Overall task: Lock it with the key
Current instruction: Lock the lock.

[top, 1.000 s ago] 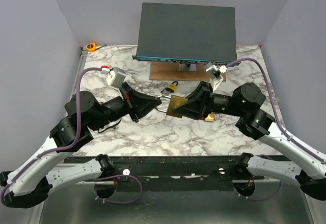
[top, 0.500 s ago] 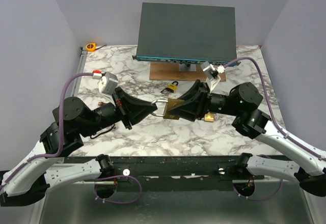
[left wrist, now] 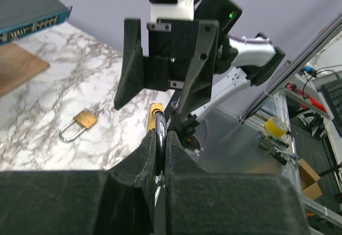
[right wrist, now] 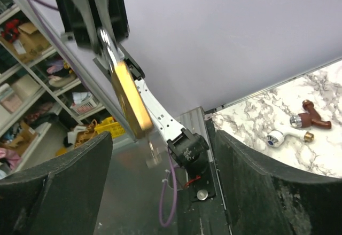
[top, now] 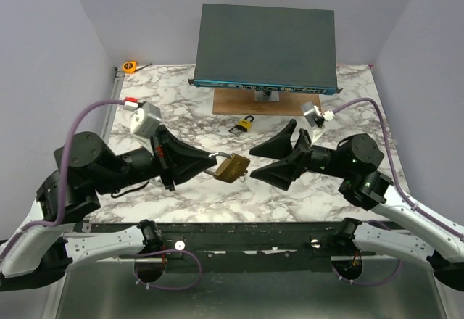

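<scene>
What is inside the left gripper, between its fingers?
The left gripper is shut on the brass padlock: its shackle lies between the fingers, which cover only its curved end, and the body sticks out. A key can be seen at the bottom of the padlock.

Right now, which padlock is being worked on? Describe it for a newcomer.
Start at the grey network switch at the back of the table. In front of it, the left claw pinches a brass padlock. Unlike the smaller padlock lying by the wooden board, it is held off the table.
</scene>
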